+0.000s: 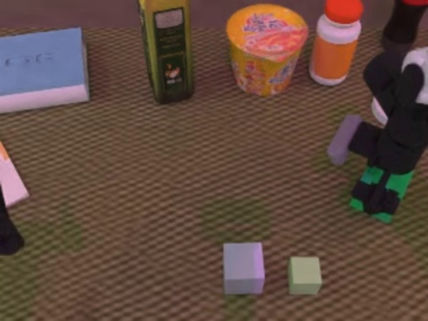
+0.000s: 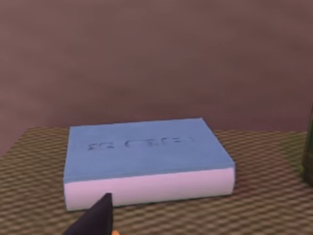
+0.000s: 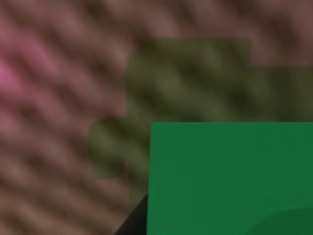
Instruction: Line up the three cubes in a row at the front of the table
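The lavender-purple cube point(image 1: 243, 268) and the smaller pale mint-green cube point(image 1: 304, 275) sit side by side near the front edge of the table point(image 1: 134, 200), a small gap between them. My right gripper point(image 1: 380, 195) is at the right side of the table, behind and to the right of the mint cube, shut on the emerald-green cube point(image 1: 384, 179). In the right wrist view that cube point(image 3: 230, 181) fills the lower corner over the cloth, with one dark finger point(image 3: 137, 220) against its side. My left arm point(image 1: 7, 231) is parked at the left edge.
Along the back stand a flat blue-topped box point(image 1: 41, 67), an olive-green bottle point(image 1: 166, 50), a yellow noodle cup point(image 1: 266, 48) and an orange bottle with a red cap point(image 1: 336, 43). The left wrist view faces the blue box point(image 2: 146, 161).
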You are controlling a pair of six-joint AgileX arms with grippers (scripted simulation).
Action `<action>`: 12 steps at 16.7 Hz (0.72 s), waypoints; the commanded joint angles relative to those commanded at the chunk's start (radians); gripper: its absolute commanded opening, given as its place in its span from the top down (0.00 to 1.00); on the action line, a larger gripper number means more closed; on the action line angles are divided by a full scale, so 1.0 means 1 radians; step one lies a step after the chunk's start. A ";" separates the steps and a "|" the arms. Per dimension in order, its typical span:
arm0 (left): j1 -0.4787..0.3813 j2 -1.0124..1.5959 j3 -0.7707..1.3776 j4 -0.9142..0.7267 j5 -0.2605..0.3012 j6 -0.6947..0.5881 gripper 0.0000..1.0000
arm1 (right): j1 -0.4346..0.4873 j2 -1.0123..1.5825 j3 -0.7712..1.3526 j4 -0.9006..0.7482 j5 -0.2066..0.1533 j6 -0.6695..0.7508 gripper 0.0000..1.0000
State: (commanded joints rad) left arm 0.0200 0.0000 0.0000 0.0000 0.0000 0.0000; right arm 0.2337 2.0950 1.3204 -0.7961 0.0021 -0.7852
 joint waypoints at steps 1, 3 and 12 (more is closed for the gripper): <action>0.000 0.000 0.000 0.000 0.000 0.000 0.00 | 0.000 0.000 0.000 0.000 0.000 0.000 0.83; 0.000 0.000 0.000 0.000 0.000 0.000 0.00 | 0.000 0.000 0.000 0.000 0.000 0.000 0.98; 0.000 0.000 0.000 0.000 0.000 0.000 0.00 | -0.001 -0.015 0.001 -0.012 -0.004 0.006 1.00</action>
State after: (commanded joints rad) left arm 0.0200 0.0000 0.0000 0.0000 0.0000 0.0000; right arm 0.2325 2.0800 1.3215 -0.8079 -0.0022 -0.7793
